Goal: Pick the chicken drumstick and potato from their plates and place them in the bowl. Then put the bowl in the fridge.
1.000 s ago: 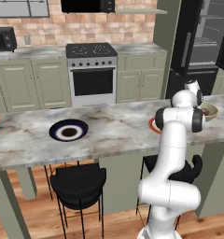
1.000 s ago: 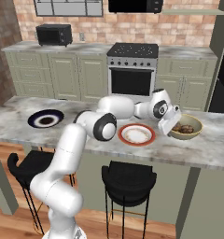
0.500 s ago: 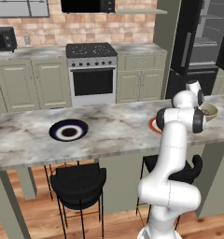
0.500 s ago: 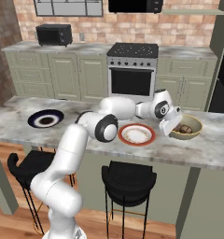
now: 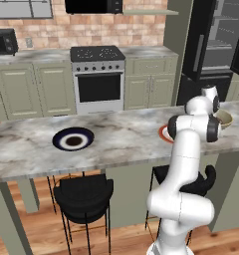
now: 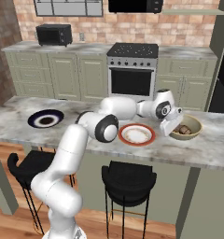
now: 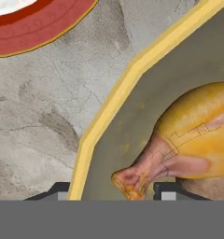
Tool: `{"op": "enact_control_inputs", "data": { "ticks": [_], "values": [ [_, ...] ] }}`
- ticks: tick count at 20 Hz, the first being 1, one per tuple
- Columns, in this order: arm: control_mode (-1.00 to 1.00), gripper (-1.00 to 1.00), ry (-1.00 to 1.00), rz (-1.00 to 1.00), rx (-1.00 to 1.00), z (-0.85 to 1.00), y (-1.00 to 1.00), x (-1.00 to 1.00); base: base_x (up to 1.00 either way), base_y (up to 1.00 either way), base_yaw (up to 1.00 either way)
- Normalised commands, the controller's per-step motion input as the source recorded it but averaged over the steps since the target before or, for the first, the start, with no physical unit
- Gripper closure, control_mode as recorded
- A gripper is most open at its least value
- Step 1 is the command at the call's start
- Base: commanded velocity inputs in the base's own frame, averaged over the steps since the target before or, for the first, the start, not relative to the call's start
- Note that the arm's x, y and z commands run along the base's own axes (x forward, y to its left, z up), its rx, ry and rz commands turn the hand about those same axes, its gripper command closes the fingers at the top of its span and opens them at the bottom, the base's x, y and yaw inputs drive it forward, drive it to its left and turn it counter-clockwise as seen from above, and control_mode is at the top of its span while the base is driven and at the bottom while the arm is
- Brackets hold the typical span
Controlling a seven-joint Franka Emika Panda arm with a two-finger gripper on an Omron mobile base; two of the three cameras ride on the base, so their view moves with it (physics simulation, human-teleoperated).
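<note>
Now the bowl (image 7: 132, 135) is holding the drumstick (image 7: 179, 144); the hand (image 7: 111, 189), wider earlier, is straddling its rim, not yet gripping.

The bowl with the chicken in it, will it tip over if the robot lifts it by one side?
The bowl looks stiff and deep, so it probably holds shape. The drumstick may slide inside. The rim looks thin, so the claw might slip.

Two plates lay on the marble surface (image 6: 216, 147): one navy-rimmed plate (image 5: 73, 139) and one orange-red-rimmed plate (image 6: 137, 134). One tan bowl (image 6: 192, 126) stood there, with one chicken drumstick (image 7: 184, 140) in it. Two black stools (image 5: 84, 194) stood below. There was one oven (image 6: 132, 77), two microwaves (image 6: 53, 34) and one black fridge (image 5: 211, 45).
</note>
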Motion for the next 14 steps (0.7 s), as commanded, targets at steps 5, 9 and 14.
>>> {"op": "enact_control_inputs", "data": {
  "ticks": [5,9,14],
  "values": [
    [-1.0,1.0,-0.02,0.03,0.06,0.06,0.02,0.0,0.0,0.0,0.0],
    [-1.0,1.0,-0.13,0.05,0.03,0.28,0.14,-0.21,0.0,0.0,0.0],
    [-1.0,1.0,-0.19,0.04,0.0,0.24,0.21,-0.28,0.0,0.0,0.0]
  ]
}}
